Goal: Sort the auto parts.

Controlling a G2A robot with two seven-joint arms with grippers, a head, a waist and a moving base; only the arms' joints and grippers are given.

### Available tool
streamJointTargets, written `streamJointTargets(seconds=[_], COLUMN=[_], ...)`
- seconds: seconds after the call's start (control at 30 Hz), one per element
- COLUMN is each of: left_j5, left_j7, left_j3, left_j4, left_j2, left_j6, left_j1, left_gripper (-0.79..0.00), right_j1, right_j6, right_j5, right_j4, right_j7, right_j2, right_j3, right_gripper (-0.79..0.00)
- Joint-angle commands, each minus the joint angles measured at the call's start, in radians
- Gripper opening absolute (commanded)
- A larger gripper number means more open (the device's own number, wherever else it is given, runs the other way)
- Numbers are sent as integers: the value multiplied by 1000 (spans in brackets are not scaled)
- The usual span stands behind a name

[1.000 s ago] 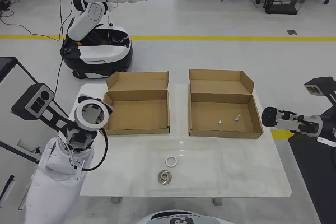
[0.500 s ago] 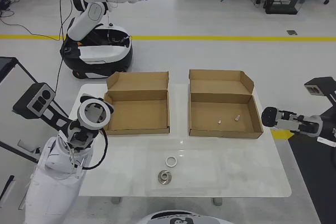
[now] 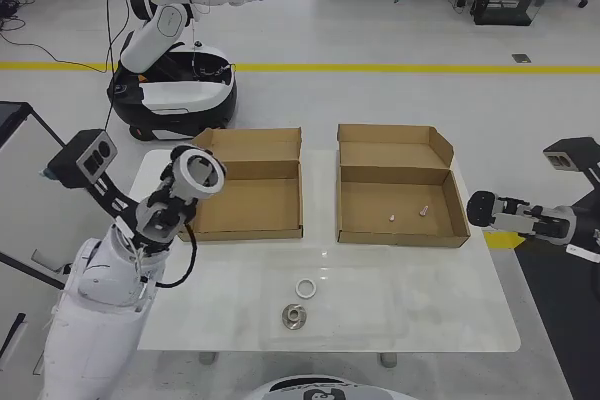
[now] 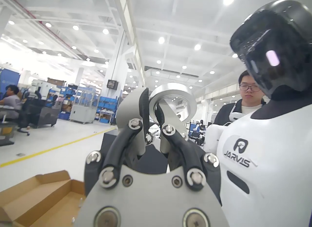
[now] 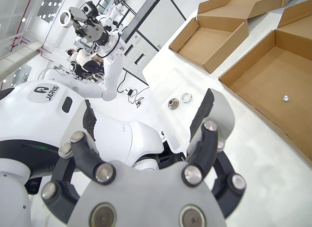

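- Item in hand: ring [image 4: 171, 88], a broad metal band. It sits left of centre in the top view, held above the left wall of the left box [image 3: 250, 205].
- Left gripper [image 4: 151, 115]: my fingers are nearly closed and pinch the ring's wall, one inside the hole and one outside. Nothing else is touched.
- Right gripper [image 3: 477, 211]: my fingers are spread wide and hold nothing. It hangs off the table's [image 3: 430, 300] right edge, just beside the right box [image 3: 370, 215].
- Step, as I judge it: deliver the ring into the left box.
- Method: bring it fully inside the cardboard wall, then lower it close to the floor before I open. A heavy ring let go from height may bounce or roll.
- Method: keep the pinch square on the band, since a tilted ring could slip from the pads.
- Already sorted: two bolts [image 3: 423, 209] in the right box.
- Unsorted, lower centre of the table: small ring [image 3: 305, 288] and hub [image 3: 294, 317], close together.
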Motion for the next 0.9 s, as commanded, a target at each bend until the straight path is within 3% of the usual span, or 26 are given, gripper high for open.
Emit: streamJointTargets(seconds=[0.0, 0.17, 0.27, 0.67, 0.87], left_j5=[17, 51, 63, 191, 360], left_j7=[-46, -58, -77, -423, -558], left_j3=[6, 15, 27, 148, 220], left_j4=[8, -9, -17, 66, 87], left_j2=[3, 3, 3, 8, 14], left_j6=[40, 102, 149, 505, 584], left_j1=[7, 27, -11, -365, -418], left_gripper=[-785, -785, -785, -785, -785], right_j1=[0, 0, 0, 0, 0], right_j6=[0, 0, 0, 0, 0], right_j5=[0, 0, 0, 0, 0], right_j4=[0, 0, 0, 0, 0], right_j7=[0, 0, 0, 0, 0], right_j2=[0, 0, 0, 0, 0], right_j3=[0, 0, 0, 0, 0], right_gripper=[0, 0, 0, 0, 0])
